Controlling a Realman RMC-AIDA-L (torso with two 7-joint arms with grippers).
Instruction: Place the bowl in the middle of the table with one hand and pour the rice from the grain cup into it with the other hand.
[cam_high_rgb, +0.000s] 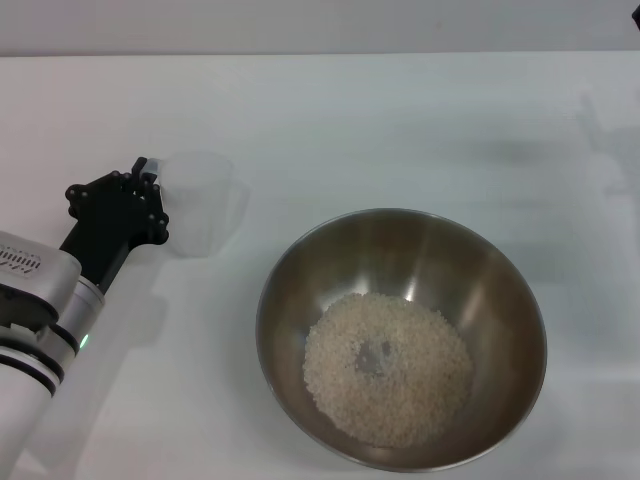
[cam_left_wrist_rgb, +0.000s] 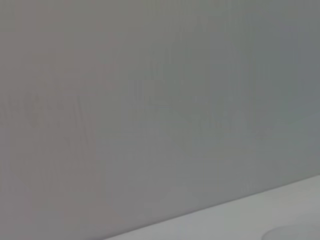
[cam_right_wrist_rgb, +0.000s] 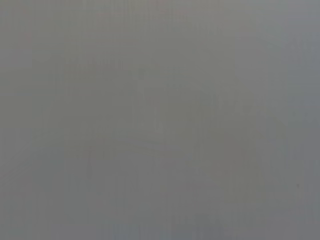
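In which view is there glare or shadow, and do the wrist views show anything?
Head view: soft reflections streak the bowl wall, and the left gripper at the grain cup casts a faint shadow. Left wrist view: grey blank, with a pale strip of table. Right wrist view: featureless grey.

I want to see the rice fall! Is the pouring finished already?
Yes, it looks finished. The rice lies heaped in the bowl, which sits near the table's middle. The cup looks empty and stands upright, with the left end effector at it. Only letting go seems left.
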